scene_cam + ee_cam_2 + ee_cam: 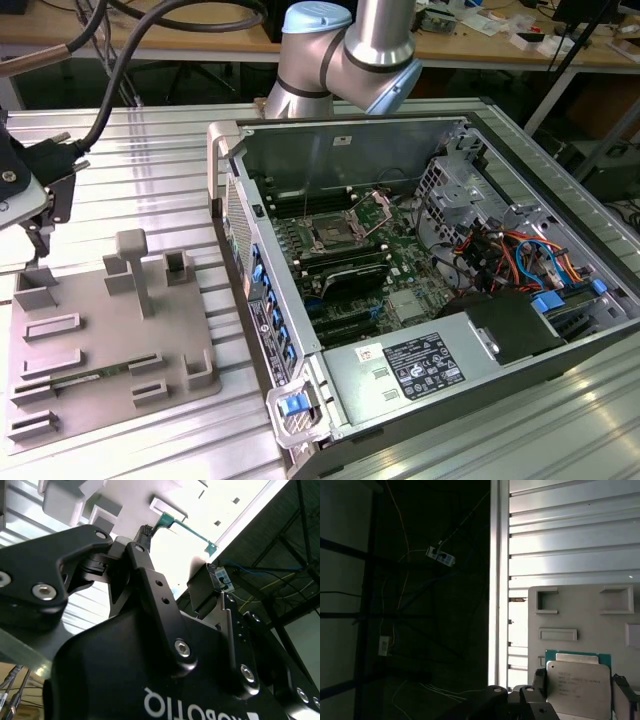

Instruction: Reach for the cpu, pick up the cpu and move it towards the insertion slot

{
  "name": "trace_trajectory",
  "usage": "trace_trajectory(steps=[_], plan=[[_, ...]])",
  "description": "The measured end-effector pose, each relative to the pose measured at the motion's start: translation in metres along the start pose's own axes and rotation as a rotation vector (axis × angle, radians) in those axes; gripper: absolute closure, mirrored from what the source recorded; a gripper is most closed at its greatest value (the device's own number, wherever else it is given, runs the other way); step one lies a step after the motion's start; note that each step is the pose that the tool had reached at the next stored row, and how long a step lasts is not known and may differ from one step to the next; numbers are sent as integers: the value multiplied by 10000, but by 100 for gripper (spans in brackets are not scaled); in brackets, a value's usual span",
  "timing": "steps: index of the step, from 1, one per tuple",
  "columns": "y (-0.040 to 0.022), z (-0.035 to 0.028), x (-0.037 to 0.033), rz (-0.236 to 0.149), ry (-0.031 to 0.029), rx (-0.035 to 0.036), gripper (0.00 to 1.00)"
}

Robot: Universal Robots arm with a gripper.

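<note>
Black claw (580,696) straddles the thin silvery-topped square cpu (577,677) at the grey fixture plate (110,330), clamped or not I cannot tell, with the silver-framed insertion slot (330,237) well apart toward the exterior view's right.

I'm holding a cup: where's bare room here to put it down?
Bare ribbed table behind the grey fixture plate, up to the computer case; another bare patch before the case at the exterior view's right. Plate and case interior are crowded.
</note>
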State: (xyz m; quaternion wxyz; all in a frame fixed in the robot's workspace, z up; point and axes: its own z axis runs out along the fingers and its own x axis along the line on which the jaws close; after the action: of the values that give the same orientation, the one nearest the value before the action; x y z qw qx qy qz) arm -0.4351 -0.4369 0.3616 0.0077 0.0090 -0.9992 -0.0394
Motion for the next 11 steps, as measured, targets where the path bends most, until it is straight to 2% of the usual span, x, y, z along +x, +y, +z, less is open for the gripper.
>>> trace_trajectory(steps=[5, 11], plan=[[0, -6, -26, 1, 1, 1, 45], [5, -72, -25, 1, 0, 0, 45]])
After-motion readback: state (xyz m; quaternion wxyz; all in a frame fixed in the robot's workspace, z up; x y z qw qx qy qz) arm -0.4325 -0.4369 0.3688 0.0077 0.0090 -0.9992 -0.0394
